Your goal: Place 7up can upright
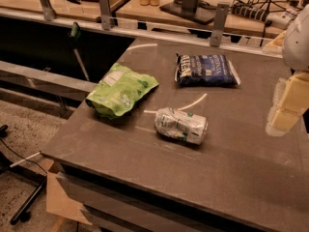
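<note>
The 7up can (pixel 181 125) is silver-white with green markings. It lies on its side near the middle of the dark table (pixel 231 173), its long axis running left to right. My gripper (pixel 285 108) is at the right edge of the view, above the table and well to the right of the can, apart from it. Nothing shows between its pale fingers (pixel 289 98).
A green chip bag (pixel 120 90) lies left of the can, near the table's left edge. A dark blue snack bag (pixel 206 70) lies behind the can. A glass rail (pixel 145 30) runs along the far side. The floor drops off at the left and front.
</note>
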Robot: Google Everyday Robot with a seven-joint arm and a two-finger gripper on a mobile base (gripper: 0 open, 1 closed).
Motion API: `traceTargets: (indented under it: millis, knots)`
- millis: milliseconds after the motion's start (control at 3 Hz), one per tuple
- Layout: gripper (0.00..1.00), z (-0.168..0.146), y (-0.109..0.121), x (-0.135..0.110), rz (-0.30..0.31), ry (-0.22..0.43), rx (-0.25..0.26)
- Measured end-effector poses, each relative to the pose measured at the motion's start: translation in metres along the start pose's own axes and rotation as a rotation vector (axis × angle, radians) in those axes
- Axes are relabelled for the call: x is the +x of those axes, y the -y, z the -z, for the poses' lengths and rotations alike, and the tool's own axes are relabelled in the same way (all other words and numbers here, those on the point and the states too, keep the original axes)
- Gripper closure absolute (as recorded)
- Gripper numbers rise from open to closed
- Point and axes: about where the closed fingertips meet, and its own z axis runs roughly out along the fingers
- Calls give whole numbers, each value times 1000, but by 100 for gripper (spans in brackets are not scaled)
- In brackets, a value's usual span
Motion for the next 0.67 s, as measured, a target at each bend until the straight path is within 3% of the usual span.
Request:
traceTargets:
  millis: [333,667]
  knots:
    - [0,0,0,0,0,0,0]
    - [0,-1,-2,-6,-51,-42,-7]
